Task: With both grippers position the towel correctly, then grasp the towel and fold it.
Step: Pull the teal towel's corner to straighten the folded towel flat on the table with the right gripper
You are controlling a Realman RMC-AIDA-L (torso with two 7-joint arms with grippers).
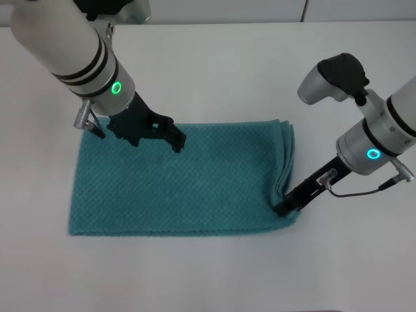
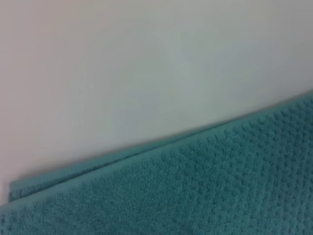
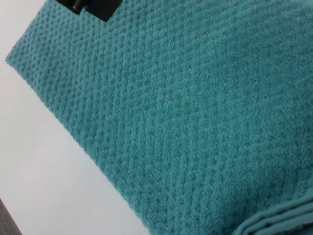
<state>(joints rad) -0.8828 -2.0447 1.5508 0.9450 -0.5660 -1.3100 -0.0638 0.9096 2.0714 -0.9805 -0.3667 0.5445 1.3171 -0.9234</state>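
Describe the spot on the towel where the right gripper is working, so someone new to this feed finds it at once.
On the white table lies one teal waffle-weave towel, already folded into layers. Follow its right-hand end, where the stacked edges show, down to the near corner: the right gripper meets the cloth there. The left gripper is instead over the far edge, toward the towel's left.

It looks like a robotics lab: a plain white table (image 1: 214,65) fills the frame beneath two white robot arms.
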